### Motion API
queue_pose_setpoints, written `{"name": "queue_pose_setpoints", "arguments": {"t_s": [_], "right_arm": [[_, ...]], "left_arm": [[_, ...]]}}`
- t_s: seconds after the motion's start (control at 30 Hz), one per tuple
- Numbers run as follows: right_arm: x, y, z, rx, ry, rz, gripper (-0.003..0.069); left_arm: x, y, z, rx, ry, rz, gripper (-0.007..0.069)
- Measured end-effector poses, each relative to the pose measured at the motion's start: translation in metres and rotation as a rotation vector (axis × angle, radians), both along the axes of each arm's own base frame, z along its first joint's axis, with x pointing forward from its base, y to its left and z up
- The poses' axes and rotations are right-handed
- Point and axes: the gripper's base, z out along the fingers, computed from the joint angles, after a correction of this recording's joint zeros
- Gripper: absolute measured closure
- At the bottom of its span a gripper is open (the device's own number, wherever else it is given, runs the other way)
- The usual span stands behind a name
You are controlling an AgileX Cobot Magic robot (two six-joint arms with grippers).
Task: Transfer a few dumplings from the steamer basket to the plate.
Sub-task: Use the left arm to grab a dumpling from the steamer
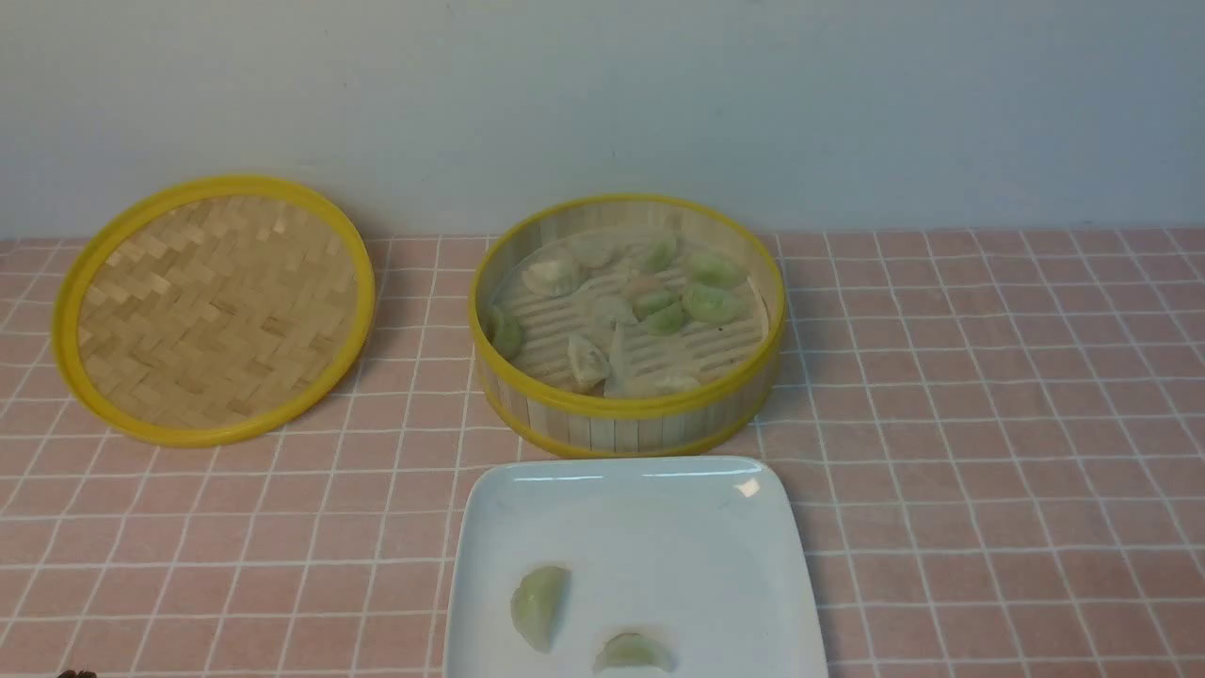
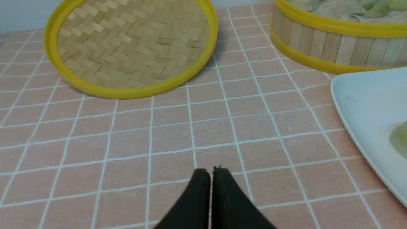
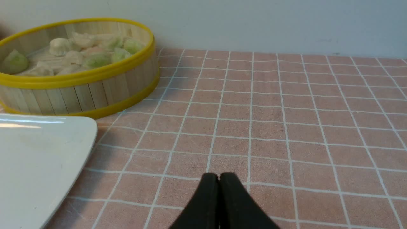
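Note:
The steamer basket (image 1: 629, 414) stands mid-table with several pale green and whitish dumplings (image 1: 713, 301) on its slatted floor. Just in front of it lies the white square plate (image 1: 650, 508), carrying two dumplings (image 1: 539, 605) near its front edge. Neither arm reaches into the front view. In the left wrist view my left gripper (image 2: 211, 171) is shut and empty over the pink cloth, left of the plate (image 2: 365, 101) and basket (image 2: 321, 44). In the right wrist view my right gripper (image 3: 219, 176) is shut and empty, to the right of the plate (image 3: 41, 149) and basket (image 3: 79, 92).
The basket's woven bamboo lid (image 1: 215, 311) with a yellow rim lies tilted at the back left, also in the left wrist view as the lid (image 2: 130, 47). A pink checked cloth (image 1: 988, 424) covers the table. A pale wall (image 1: 602, 104) closes the back.

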Motion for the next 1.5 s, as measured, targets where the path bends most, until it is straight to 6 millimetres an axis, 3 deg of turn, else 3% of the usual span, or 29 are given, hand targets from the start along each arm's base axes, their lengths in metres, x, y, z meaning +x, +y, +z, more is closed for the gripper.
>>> {"name": "queue_pose_setpoints", "arguments": {"t_s": [0.67,0.97,1.1,1.23,1.3,1.37,1.4,1.5], "right_arm": [[0.0,0.0,0.0,0.0,0.0,0.0,0.0672],[0.0,0.0,0.0,0.0,0.0,0.0,0.0672],[0.0,0.0,0.0,0.0,0.0,0.0,0.0672],[0.0,0.0,0.001,0.02,-0.015,-0.001,0.0672],[0.002,0.002,0.005,0.177,-0.058,-0.012,0.0672],[0.002,0.002,0.014,0.423,-0.131,-0.039,0.0672],[0.002,0.002,0.014,0.446,-0.128,-0.04,0.0672],[0.003,-0.002,0.023,0.79,-0.188,-0.085,0.0672]], "left_arm": [[0.0,0.0,0.0,0.003,-0.003,0.0,0.0631],[0.005,0.001,0.031,-0.47,-0.307,0.078,0.0631],[0.0,0.015,0.058,-0.677,-0.604,0.16,0.0631],[-0.005,0.014,0.099,-0.706,-0.655,0.122,0.0631],[0.001,0.006,0.135,-0.661,-0.548,0.07,0.0631],[0.02,-0.007,0.172,-0.598,-0.305,0.013,0.0631],[0.022,-0.008,0.175,-0.591,-0.281,0.008,0.0631],[0.061,-0.024,0.203,-0.447,0.122,-0.07,0.0631]]}}
